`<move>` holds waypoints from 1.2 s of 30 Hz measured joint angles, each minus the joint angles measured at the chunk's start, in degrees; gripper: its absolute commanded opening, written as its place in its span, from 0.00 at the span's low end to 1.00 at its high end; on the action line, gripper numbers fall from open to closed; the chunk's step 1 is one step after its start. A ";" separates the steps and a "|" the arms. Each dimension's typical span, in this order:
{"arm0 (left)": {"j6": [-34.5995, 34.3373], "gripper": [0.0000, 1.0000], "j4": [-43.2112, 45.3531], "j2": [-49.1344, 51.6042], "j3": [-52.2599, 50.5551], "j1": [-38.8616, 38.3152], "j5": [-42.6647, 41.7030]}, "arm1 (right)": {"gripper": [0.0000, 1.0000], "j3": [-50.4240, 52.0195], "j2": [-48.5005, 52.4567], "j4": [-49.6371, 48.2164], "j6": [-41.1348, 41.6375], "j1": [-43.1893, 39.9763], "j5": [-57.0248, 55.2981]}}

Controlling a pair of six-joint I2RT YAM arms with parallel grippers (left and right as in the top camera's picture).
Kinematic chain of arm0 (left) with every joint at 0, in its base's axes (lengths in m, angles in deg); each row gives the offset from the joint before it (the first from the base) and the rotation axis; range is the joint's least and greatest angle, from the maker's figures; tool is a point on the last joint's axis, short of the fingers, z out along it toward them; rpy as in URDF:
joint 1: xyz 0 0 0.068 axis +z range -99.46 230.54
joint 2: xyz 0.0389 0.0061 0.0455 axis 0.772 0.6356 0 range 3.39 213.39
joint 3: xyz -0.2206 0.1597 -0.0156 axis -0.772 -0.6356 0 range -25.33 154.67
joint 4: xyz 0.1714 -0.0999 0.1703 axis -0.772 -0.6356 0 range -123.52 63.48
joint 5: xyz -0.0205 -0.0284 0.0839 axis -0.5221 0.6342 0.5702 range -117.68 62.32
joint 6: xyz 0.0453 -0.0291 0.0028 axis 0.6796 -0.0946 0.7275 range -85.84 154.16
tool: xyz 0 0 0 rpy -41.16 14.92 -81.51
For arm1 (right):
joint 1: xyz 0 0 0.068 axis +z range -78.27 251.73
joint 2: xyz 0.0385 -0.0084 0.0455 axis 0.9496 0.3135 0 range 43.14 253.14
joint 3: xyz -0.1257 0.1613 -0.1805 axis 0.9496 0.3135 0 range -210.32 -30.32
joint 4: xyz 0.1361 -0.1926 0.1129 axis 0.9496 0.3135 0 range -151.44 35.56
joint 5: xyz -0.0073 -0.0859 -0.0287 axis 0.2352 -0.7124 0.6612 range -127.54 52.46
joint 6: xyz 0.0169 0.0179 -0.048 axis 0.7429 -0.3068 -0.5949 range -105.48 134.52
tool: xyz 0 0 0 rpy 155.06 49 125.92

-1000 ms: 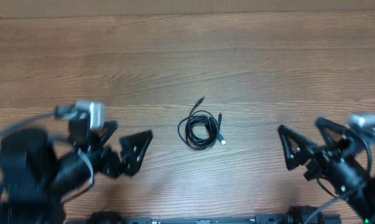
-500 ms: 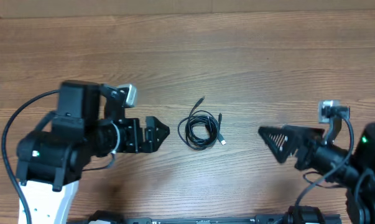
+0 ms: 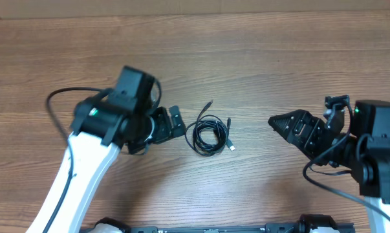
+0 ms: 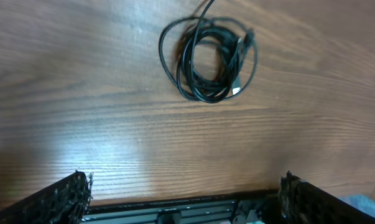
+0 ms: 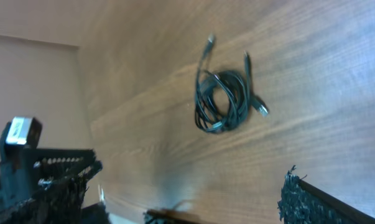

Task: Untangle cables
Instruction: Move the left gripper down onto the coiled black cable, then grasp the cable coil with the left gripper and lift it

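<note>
Black thin cords, the cables (image 3: 211, 133), lie wound together in 1 loose round coil on a brown wood-grain table (image 3: 246, 52). 3 small plug ends poke out of the coil: 1 on its far side and 2 on its right.

The left gripper (image 3: 179, 121) sits just left of the coil, but still high above the table. In the left wrist view its black textured fingers (image 4: 69, 194) stand wide apart, holding nothing, with the coil (image 4: 209, 61) ahead of them. The right gripper (image 3: 276, 123) points at the coil from the right and is well apart from it. Its jaws are also spread and empty, and the coil (image 5: 227, 102) lies far ahead in its wrist view.

Risks, as I judge them: closing on the whole bundle instead of 1 strand would drag or tighten the knot. The cords lie flat on the wood, so fingers could skid over them.

Compared with 0.5 seconds ago, the left gripper is closer to the coil. The right gripper's tip sits about as far away as it did. The coil has not moved.
</note>
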 measured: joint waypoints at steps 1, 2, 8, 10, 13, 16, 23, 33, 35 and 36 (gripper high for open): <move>-0.20 0.99 0.02 1.64 -0.04 0.00 -0.68 | 1.00 0.00 0.79 0.48 0.13 0.00 0.09; -0.24 1.00 0.04 3.06 -0.09 0.00 -1.29 | 1.00 0.00 1.60 1.05 0.15 0.00 0.13; 0.09 0.93 4.22 12.00 -0.13 -0.98 -2.71 | 1.00 0.00 6.08 3.72 0.13 0.00 0.26; 0.24 0.93 5.46 14.43 -0.17 -2.14 -2.97 | 1.00 0.00 7.15 4.11 0.13 0.00 0.24; 0.26 0.92 7.10 17.68 -0.20 -4.42 -3.06 | 1.00 0.00 8.70 4.70 0.15 0.00 0.24; 0.20 0.83 9.31 20.63 -0.20 -6.60 -3.23 | 1.00 0.00 9.73 4.76 0.07 0.00 0.24; -0.42 0.74 11.98 26.03 -0.31 -7.85 -3.61 | 1.00 0.00 9.97 4.92 -0.09 0.00 0.24; -2.62 0.68 13.49 31.91 -0.37 -7.87 -4.92 | 1.00 0.00 9.97 4.87 -1.16 0.00 0.28; -3.23 0.67 13.49 32.33 -0.39 -7.87 -5.14 | 1.00 0.00 9.97 4.90 -1.18 0.00 0.26; -3.43 0.67 13.51 32.54 -0.39 -7.87 -5.16 | 1.00 0.00 9.97 4.94 -1.22 0.00 0.26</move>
